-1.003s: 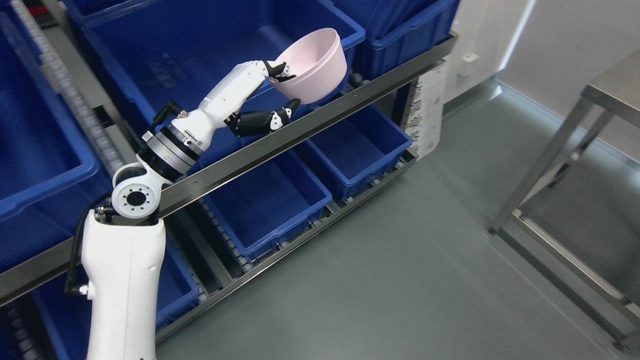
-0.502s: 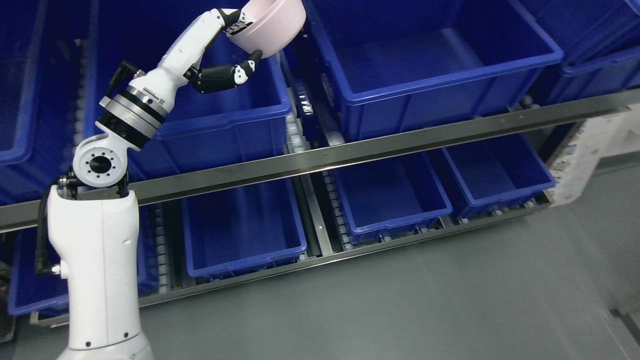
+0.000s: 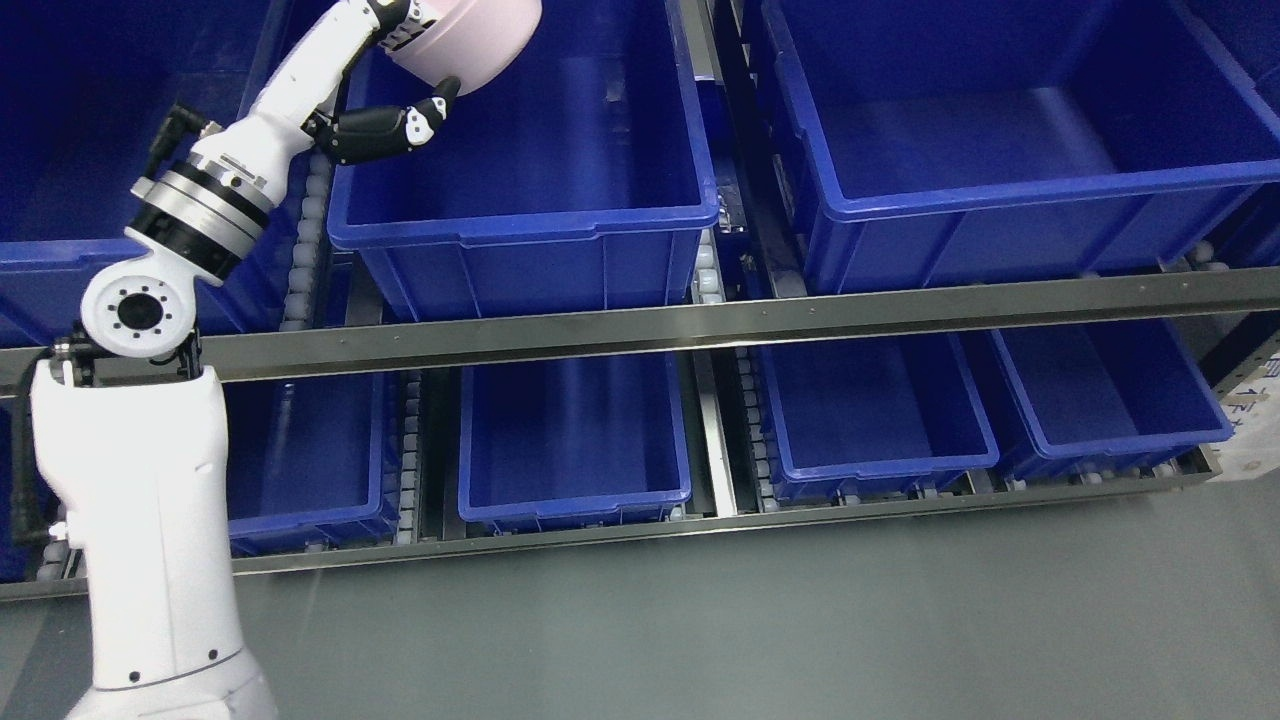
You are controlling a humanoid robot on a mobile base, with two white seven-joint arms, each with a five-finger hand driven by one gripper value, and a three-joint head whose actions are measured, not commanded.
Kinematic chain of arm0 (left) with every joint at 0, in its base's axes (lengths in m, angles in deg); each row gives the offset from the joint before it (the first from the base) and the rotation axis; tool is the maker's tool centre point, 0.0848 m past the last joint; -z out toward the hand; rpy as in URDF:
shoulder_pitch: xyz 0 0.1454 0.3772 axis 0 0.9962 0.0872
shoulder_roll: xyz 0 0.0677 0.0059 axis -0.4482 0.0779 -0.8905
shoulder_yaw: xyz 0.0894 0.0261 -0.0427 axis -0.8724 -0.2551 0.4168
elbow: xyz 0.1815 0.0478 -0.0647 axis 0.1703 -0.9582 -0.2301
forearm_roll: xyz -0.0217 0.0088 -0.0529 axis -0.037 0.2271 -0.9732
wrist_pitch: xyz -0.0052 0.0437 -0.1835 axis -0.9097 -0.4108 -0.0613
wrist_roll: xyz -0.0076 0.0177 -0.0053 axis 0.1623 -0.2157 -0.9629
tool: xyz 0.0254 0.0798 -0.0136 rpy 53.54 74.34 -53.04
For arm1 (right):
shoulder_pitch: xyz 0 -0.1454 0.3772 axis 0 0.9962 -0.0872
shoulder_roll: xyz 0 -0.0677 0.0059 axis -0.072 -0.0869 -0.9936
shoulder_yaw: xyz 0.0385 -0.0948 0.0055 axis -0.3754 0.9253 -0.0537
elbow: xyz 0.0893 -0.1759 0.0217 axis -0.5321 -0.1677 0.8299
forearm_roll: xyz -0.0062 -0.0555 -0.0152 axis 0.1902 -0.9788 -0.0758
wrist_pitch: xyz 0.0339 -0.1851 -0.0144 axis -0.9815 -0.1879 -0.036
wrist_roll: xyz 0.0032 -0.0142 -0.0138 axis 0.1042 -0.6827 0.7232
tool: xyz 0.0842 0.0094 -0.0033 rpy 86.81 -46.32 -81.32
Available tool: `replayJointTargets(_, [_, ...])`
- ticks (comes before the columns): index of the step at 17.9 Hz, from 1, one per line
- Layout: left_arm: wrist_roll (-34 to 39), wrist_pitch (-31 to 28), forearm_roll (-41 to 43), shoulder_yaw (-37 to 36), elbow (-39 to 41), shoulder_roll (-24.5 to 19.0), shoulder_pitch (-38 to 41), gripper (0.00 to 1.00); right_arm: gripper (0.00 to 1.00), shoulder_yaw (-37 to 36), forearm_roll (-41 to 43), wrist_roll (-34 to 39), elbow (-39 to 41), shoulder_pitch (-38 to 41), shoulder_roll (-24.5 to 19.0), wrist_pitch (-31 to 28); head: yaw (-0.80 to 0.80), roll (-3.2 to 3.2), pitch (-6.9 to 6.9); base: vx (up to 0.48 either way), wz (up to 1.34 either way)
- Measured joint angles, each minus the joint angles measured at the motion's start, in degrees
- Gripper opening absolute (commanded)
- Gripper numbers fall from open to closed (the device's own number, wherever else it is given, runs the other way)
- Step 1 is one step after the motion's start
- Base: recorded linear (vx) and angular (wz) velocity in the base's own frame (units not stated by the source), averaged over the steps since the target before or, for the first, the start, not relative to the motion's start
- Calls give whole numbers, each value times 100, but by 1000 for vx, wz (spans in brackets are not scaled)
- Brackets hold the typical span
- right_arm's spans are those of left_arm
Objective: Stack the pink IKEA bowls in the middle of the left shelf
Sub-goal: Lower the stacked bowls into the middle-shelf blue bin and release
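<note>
Above middle blue bin (image 3: 520, 215), top of frame: left hand (image 3: 405, 65) gripping pink bowl (image 3: 470, 40), fingers over rim, thumb bracing underneath. Bowl hanging over bin's left part, partly cropped, tilted. Likely carrying toward stacking spot. Right arm absent.

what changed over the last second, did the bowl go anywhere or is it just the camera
Mostly the camera: the view swung from the shelf's right end and floor to face the blue bins squarely. The left hand kept its grip on the pink bowl, now above the middle-row bin. Nothing was released; the bins look unmoved.
</note>
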Motion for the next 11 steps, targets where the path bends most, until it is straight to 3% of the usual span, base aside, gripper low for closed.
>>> replayJointTargets(11, [23,-32,48,43,-469,-254,-345,7,100,0,0,0,0,0,0,1,0,0,0,-1,-9])
